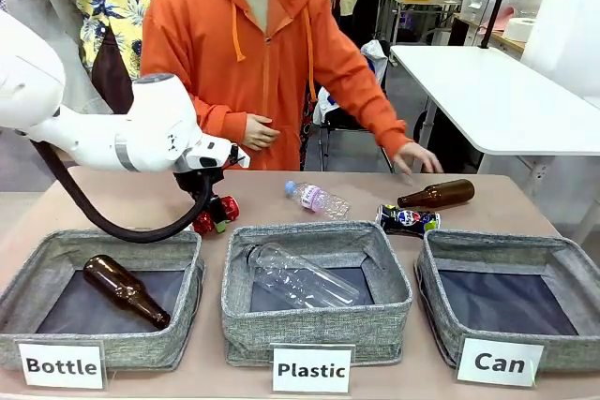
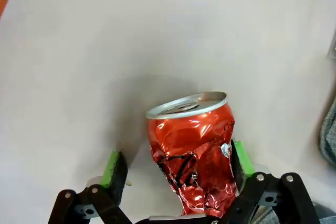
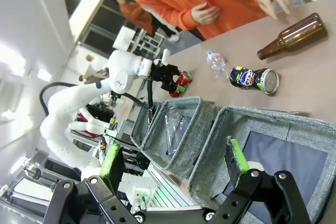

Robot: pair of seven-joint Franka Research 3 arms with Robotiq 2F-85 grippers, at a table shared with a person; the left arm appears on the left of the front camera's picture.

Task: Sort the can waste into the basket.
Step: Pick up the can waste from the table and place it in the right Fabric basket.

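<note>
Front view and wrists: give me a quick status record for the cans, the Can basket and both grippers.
red can: on table, between left gripper's jaws, not yet clamped
blue can: lying on table just behind Can basket
Can basket: no can inside yet
left gripper: open, one pad at the can, gap at the other
right gripper: open, up beside Can basket

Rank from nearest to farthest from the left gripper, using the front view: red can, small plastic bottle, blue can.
1. Red can, between the left gripper fingers.
2. Small plastic bottle, mid-table.
3. Blue can, farther right.
</note>
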